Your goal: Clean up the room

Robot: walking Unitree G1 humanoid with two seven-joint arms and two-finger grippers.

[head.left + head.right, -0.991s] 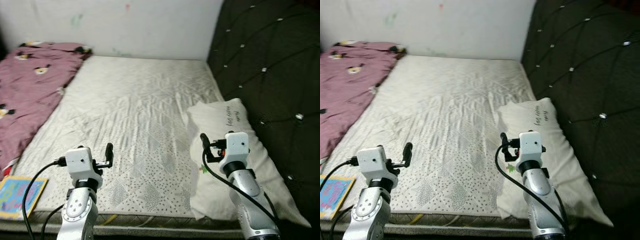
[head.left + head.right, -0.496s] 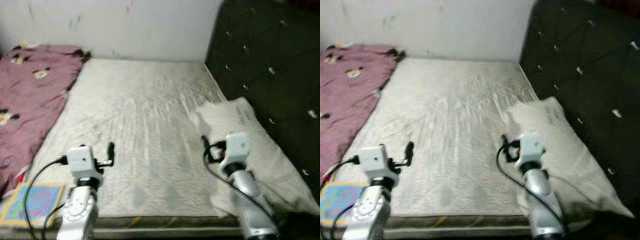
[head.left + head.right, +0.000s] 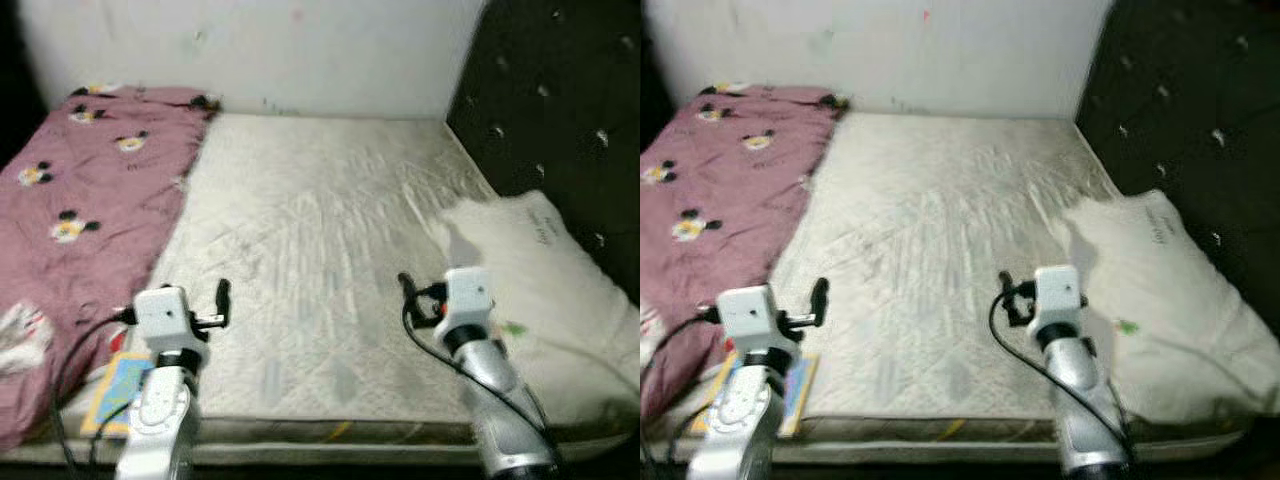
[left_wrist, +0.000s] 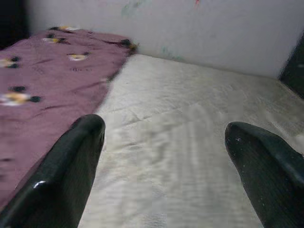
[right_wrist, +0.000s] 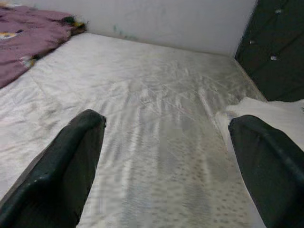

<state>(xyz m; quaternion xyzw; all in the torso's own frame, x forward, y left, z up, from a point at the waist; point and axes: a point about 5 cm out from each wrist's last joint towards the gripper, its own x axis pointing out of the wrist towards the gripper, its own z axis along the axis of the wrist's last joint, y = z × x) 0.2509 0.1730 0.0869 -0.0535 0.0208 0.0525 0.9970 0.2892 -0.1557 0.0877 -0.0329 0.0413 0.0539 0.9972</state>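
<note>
A bed with a pale patterned mattress (image 3: pixel 310 220) lies before me. A pink blanket (image 3: pixel 90 200) with small cartoon prints covers its left side. At the right, a white pillow (image 3: pixel 545 290) rests beside the black headboard. A colourful book (image 3: pixel 115 385) lies at the near left edge, partly hidden by my left arm. My left gripper (image 4: pixel 164 128) is open and empty above the near edge of the mattress, close to the blanket's border. My right gripper (image 5: pixel 166 121) is open and empty too, just left of the pillow.
A black tufted headboard (image 3: pixel 560 100) runs along the right side of the bed. A white wall (image 3: pixel 300 50) with faint marks stands at the far end. The bed's near edge (image 3: pixel 330 430) is just below my arms.
The camera has swung to the left: more of the pink blanket shows and the pillow and headboard sit further right. Both arms keep the same pose, fingers still apart.
</note>
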